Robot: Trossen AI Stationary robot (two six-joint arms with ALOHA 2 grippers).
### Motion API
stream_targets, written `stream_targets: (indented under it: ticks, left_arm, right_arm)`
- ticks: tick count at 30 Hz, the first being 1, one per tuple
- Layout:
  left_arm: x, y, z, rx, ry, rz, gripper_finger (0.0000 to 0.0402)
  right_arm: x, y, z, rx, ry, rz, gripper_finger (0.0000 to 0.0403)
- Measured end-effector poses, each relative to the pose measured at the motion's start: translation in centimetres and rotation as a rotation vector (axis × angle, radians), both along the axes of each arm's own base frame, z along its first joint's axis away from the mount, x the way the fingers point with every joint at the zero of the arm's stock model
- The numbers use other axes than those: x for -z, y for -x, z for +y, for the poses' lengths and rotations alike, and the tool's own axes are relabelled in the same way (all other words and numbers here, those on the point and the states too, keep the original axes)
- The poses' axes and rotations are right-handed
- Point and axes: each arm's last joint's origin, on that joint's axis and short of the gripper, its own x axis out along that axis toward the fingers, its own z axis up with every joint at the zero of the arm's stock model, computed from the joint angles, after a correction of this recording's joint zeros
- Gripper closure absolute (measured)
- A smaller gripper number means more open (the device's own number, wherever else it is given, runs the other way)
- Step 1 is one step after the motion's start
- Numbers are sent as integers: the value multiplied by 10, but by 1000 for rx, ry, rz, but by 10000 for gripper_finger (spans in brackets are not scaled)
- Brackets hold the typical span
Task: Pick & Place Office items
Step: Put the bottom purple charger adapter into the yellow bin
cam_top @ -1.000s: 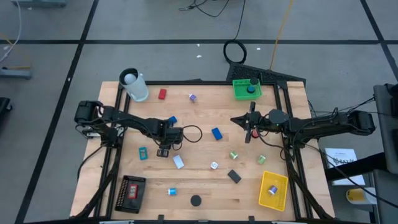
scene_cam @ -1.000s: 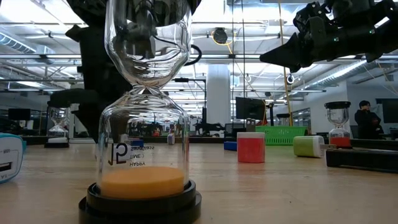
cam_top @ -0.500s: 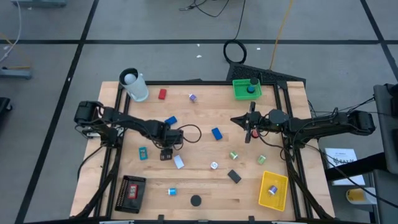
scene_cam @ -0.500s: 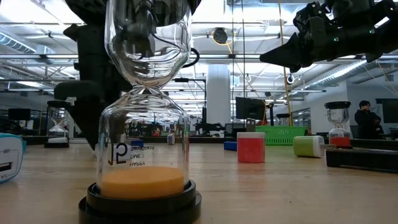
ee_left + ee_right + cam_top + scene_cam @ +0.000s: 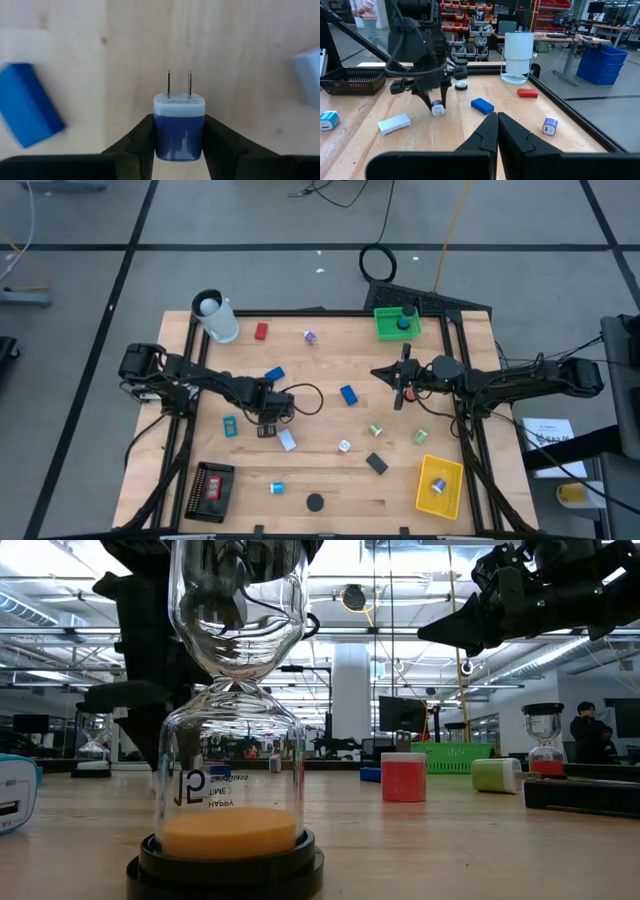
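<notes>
Left wrist view: a blue plug adapter is clamped between the left claw fingers, just above the tabletop near its middle. The right claw is held closed, empty, toward the right edge.

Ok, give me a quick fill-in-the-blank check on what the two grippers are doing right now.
1. The left gripper is closed on a small blue and white ____ with two metal prongs.
2. The right gripper hangs over the wooden table with its fingers ____.
3. The yellow mesh tray holds a small ____ piece.

Missing words: plug adapter; shut; purple
</notes>
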Motion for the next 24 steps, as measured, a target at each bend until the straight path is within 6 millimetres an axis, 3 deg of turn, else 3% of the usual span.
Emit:
stream_targets:
  ticks: [5,10,14,18,24]
  left_arm:
    - [-10,-10,-8,57,-78,-165,272]
    - [-13,-30,-10,160,28,-541,272]
    - [-14,-34,-3,246,174,-837,272]
    - [-12,-29,7,295,313,-959,272]
    - [-7,-27,11,324,405,-922,272]
  right_arm:
    - [2,0,0,1,-13,22,403]
    - [5,-1,0,3,-57,35,403]
    - [14,-7,4,-18,-61,92,399]
    - [12,-28,14,-68,-55,169,379]
    - [15,-83,46,-143,97,374,314]
